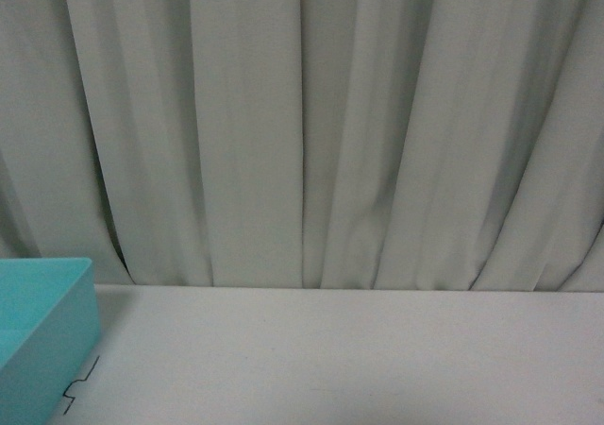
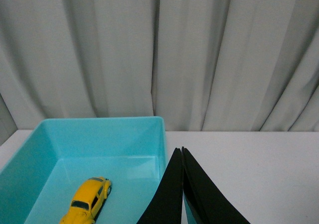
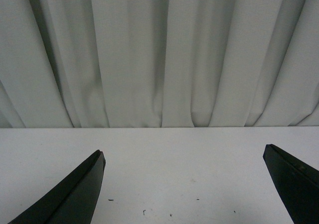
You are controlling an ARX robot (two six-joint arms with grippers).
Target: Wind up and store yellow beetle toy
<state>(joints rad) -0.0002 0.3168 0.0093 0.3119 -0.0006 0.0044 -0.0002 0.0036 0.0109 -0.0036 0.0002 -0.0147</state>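
Observation:
The yellow beetle toy [image 2: 88, 200] lies on the floor of a turquoise bin [image 2: 104, 125] in the left wrist view. It rests on its wheels. My left gripper [image 2: 181, 149] is shut with nothing between its black fingers, which hang over the bin's side wall, apart from the toy. My right gripper [image 3: 184, 154] is open over bare white table, and nothing lies between its fingers. In the front view only a corner of the turquoise bin [image 1: 57, 331] shows at the lower left, and neither arm is visible.
A grey-white curtain [image 1: 302, 123] hangs along the far edge of the white table [image 1: 359, 359]. A small black zigzag mark [image 1: 80, 387] lies on the table beside the bin. Tiny dark specks [image 3: 144, 212] dot the table below the right gripper.

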